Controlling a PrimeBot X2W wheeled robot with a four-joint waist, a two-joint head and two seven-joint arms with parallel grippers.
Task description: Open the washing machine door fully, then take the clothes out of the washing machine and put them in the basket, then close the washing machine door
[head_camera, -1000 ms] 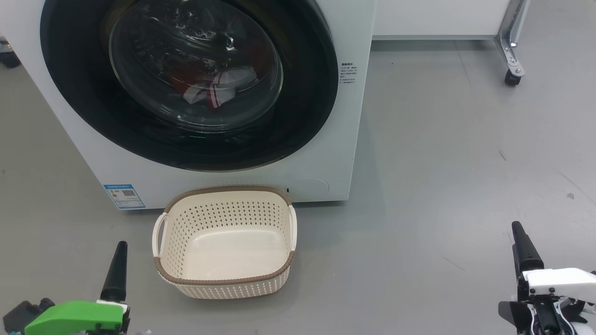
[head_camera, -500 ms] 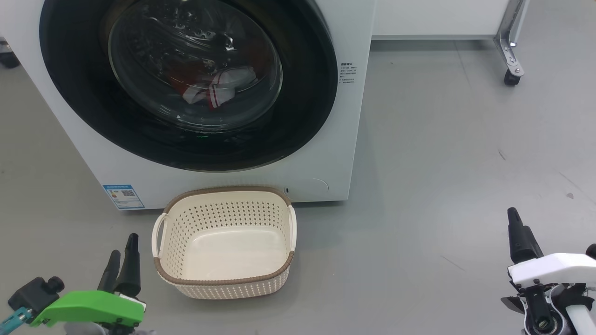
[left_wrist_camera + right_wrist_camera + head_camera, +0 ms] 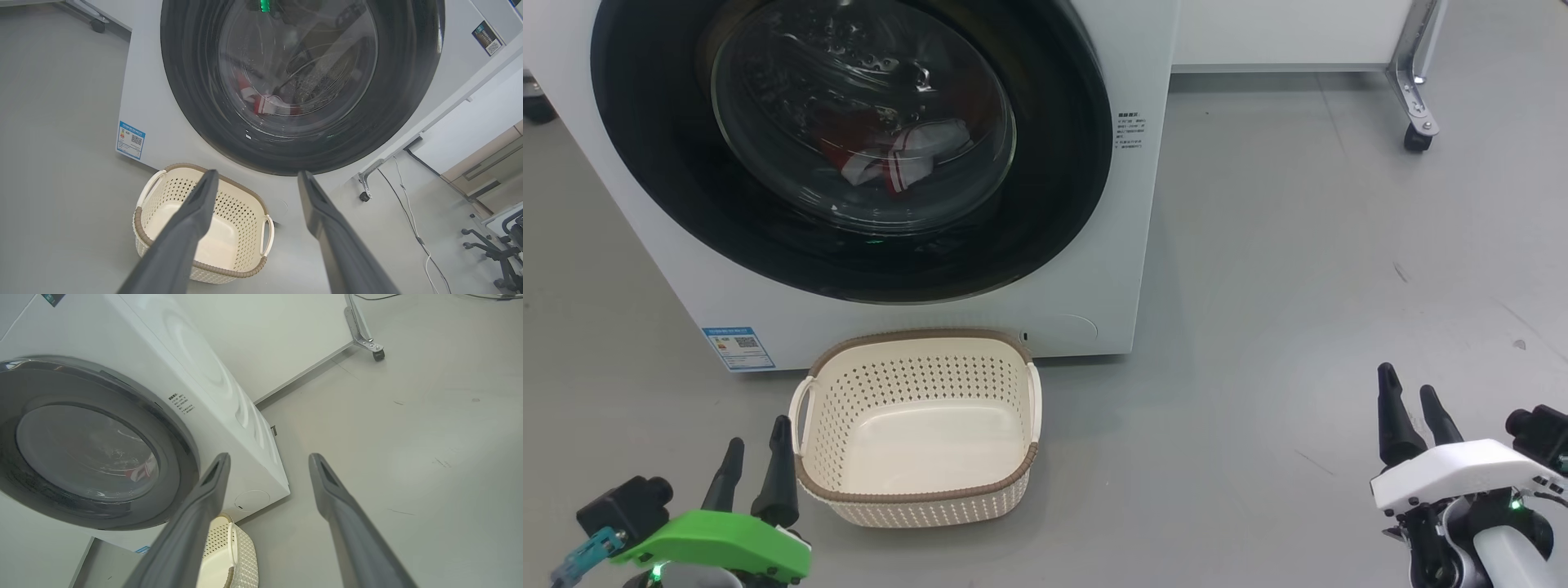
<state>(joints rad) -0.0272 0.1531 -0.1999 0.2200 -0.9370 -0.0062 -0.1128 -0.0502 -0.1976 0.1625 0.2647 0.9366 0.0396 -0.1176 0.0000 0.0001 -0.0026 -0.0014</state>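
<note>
The white washing machine (image 3: pixel 1094 269) stands ahead with its black-rimmed round door (image 3: pixel 1045 188) shut. Red and white clothes (image 3: pixel 898 155) show through the glass inside the drum. The cream basket (image 3: pixel 915 339) sits empty on the floor right in front of the machine. My left gripper (image 3: pixel 757 449) hovers open just left of the basket, nothing between its fingers. My right gripper (image 3: pixel 1406 394) is open and empty over bare floor at the lower right. The left wrist view looks at the door (image 3: pixel 192 102), clothes (image 3: pixel 265 107) and basket (image 3: pixel 253 200); the right wrist view takes in the door (image 3: pixel 179 457) from the side.
A metal leg on a caster (image 3: pixel 1414 135) stands at the back right beside a white panel. A blue sticker (image 3: pixel 737 346) marks the machine's lower left corner. Cables (image 3: pixel 412 228) and a chair base (image 3: pixel 496 253) lie to the machine's right in the left wrist view.
Both grippers have turned so that both fingers of each now show. The left gripper moved right, closer to the basket; the right gripper shifted left and up. Door and basket are unmoved.
</note>
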